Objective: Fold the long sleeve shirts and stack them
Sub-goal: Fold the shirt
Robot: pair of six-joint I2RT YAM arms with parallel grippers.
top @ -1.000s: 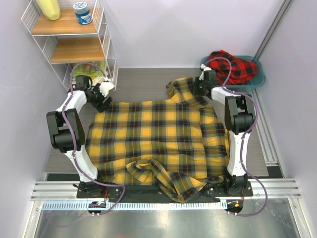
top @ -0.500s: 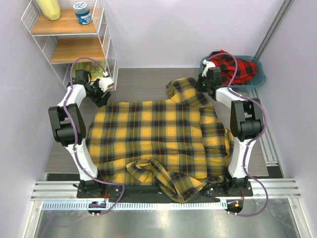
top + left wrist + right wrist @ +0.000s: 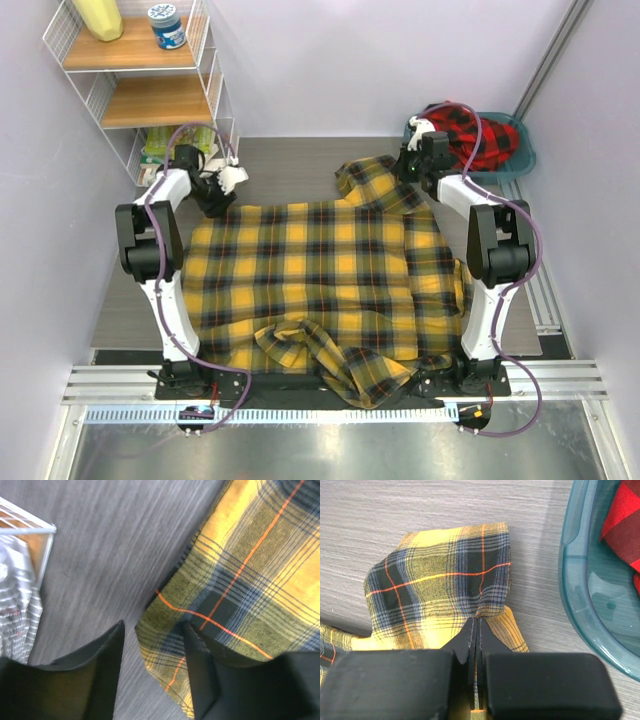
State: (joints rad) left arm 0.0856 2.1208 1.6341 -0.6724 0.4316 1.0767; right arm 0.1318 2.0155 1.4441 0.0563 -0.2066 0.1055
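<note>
The yellow-and-black plaid shirt (image 3: 320, 270) lies spread over the table, with one bunched part near the front edge. My left gripper (image 3: 226, 188) is open above its far left corner; in the left wrist view (image 3: 152, 630) that corner (image 3: 165, 650) lies between the two fingers. My right gripper (image 3: 410, 168) is at the shirt's far right corner. In the right wrist view (image 3: 476, 622) it is shut, pinching a puckered fold of the yellow shirt (image 3: 435, 585). The red-and-black plaid shirt (image 3: 482, 135) lies heaped in the teal basin (image 3: 527, 158).
A wire shelf rack (image 3: 150, 95) with wooden boards, a yellow object and a jar stands at the far left, close to my left gripper; its wire corner shows in the left wrist view (image 3: 30, 527). The basin rim (image 3: 575, 580) is just right of my right gripper.
My left gripper has come down over the shirt's far left corner. My right gripper has lifted with the cloth.
</note>
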